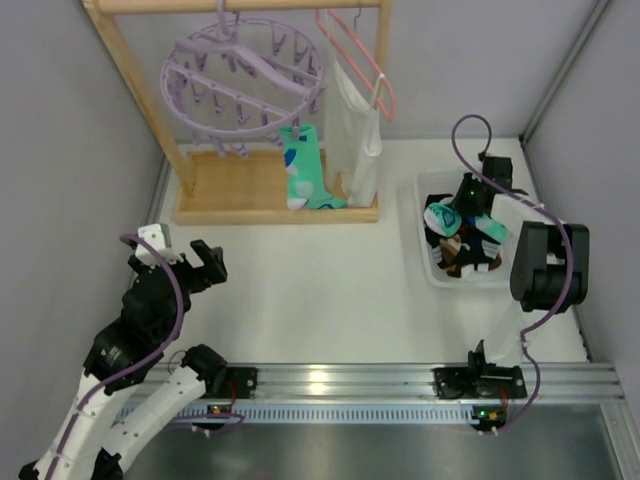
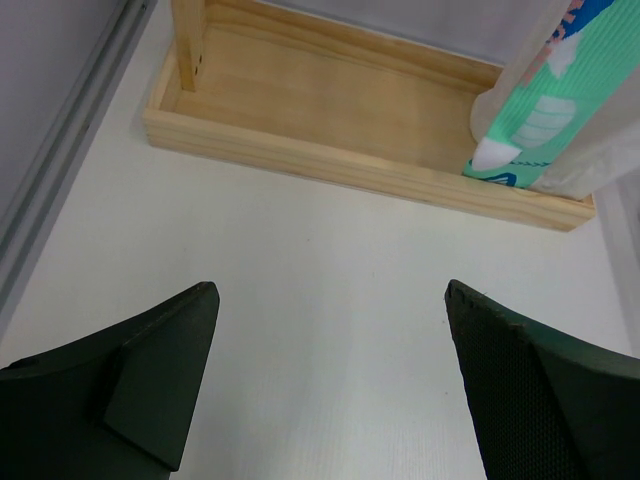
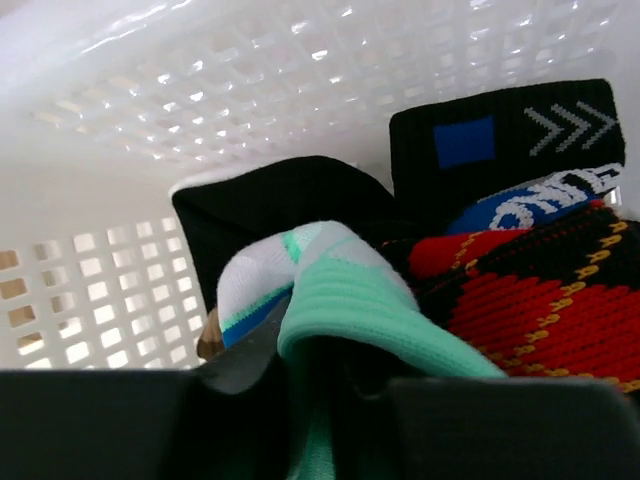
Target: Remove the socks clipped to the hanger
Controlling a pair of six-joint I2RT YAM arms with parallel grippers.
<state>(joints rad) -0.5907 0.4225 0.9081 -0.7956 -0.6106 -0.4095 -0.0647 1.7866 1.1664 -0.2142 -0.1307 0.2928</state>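
Observation:
The lavender round hanger [image 1: 245, 80] hangs from a wooden rack with one teal sock [image 1: 303, 165] clipped to its near rim. In the left wrist view that sock [image 2: 545, 110] hangs down to the rack's base. My left gripper [image 1: 205, 268] stands wide open over bare table, well short of the rack, with nothing between its jaws [image 2: 330, 292]. My right gripper [image 1: 470, 215] is down in the white basket [image 1: 425, 262]. A mint sock [image 3: 360, 300] drapes over its jaws [image 3: 320, 370], its fabric running down between them, on top of a black-and-red diamond sock [image 3: 530, 300] and a black-and-blue sock [image 3: 500, 140].
The wooden rack's tray base [image 1: 240, 190] stands at the back left. A white garment [image 1: 360, 140] on a pink wire hanger [image 1: 365, 60] hangs right beside the teal sock. The basket's lattice wall [image 3: 250, 90] closes in around the right gripper. Grey walls flank both sides.

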